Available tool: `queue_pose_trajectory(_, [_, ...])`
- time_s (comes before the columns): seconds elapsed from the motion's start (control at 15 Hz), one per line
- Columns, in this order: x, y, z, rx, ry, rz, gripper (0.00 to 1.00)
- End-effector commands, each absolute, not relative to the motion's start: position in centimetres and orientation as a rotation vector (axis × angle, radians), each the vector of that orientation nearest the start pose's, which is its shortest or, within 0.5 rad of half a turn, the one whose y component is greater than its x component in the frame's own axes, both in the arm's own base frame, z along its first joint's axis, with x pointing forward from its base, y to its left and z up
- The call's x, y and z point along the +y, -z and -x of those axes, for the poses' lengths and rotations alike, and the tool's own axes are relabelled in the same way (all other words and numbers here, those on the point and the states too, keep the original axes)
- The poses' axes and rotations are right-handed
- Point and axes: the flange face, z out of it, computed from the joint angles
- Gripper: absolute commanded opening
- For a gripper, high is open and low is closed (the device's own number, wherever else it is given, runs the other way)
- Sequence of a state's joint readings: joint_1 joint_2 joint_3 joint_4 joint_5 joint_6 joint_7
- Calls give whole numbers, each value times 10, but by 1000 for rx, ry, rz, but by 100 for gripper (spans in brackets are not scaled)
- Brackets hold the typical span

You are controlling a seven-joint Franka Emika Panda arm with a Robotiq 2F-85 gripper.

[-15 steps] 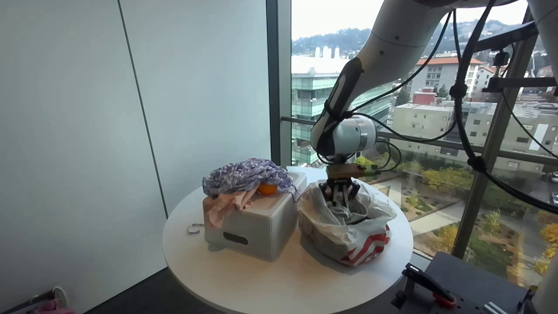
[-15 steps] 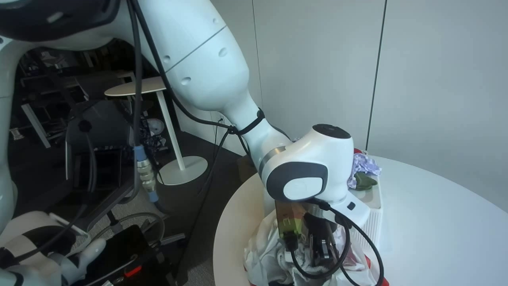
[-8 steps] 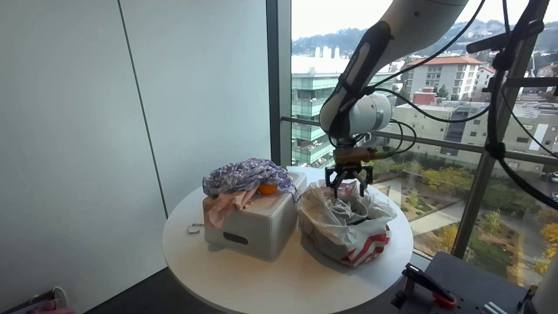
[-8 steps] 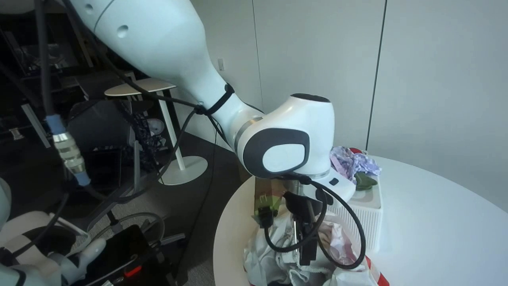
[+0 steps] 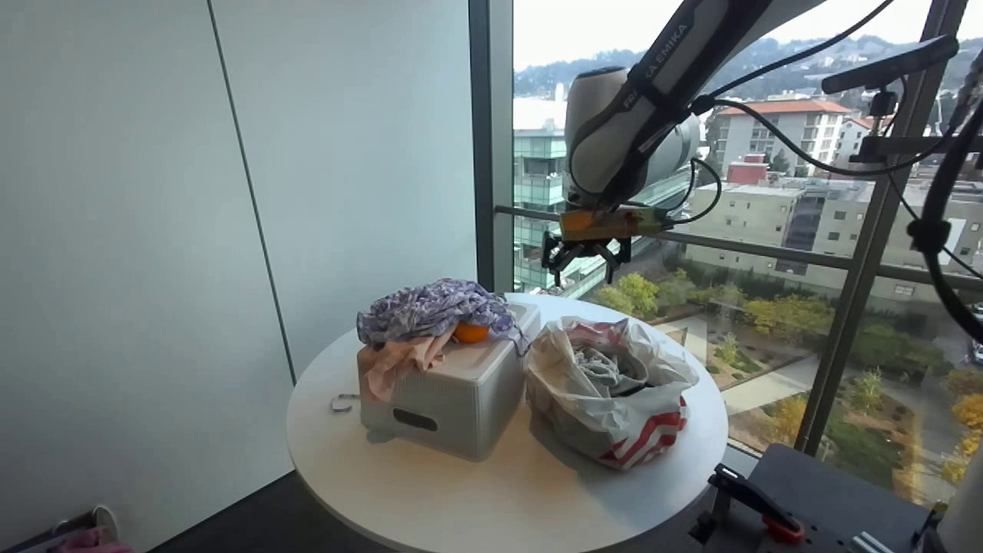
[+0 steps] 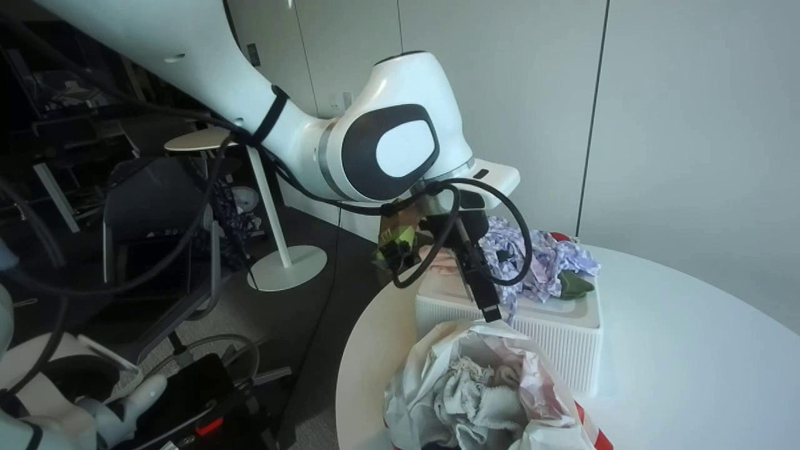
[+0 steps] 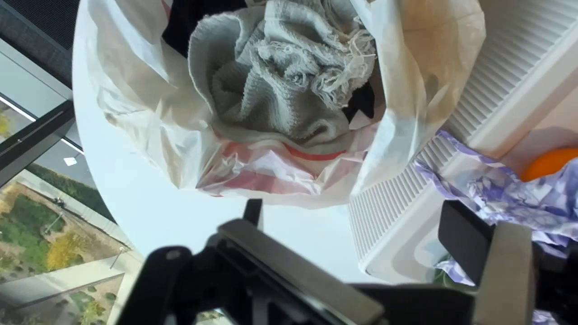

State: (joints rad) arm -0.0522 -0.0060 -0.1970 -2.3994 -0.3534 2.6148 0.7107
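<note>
Gripper, one: its two fingers stand well apart, nothing between them; it hangs above the table, touching nothing that I can make out, nearest the bag and the box.

Stage, by my judgement: unladen, between grasps. Any grip from here would call for lining up over a single item, lowering, then closing on a raised fold.

Bag, one: white plastic with red stripes, mouth upward; right of the box in an exterior view, just beside it.

Grey cloth, apparently one: crumpled inside the bag, with dark material beside it, number uncertain.

Box, one: white, ribbed, bearing one purple-patterned cloth, heaped; one pink cloth, draped over the near edge; one orange item, partly covered; one green item and one small red item, kinds unclear.

Looped item, one: small, pale, on the table, left of the box.
</note>
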Motion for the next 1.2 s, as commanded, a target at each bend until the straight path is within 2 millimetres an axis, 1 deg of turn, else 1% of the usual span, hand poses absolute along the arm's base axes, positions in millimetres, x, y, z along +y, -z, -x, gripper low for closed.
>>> queue_pose_trajectory(0.0, [-83,-384,-528,1010,609,3093,100])
queue_pose_trajectory(0.2, [-57,-406,-560,873,693,3145,100])
queue_pose_trajectory(0.27, [-51,-410,-569,853,701,3156,100])
queue_pose_trajectory(0.4, [-40,-409,-589,787,669,3170,100])
queue_pose_trajectory(0.6, [-24,-396,-618,711,625,3167,100])
queue_pose_trajectory(0.73, [-12,-379,-637,655,599,3169,100])
queue_pose_trajectory(0.93, [0,-352,-658,591,514,3179,100])
queue_pose_trajectory(1.0, [2,-342,-664,572,479,3178,100])
queue_pose_trajectory(1.13, [5,-327,-673,550,415,3181,100])
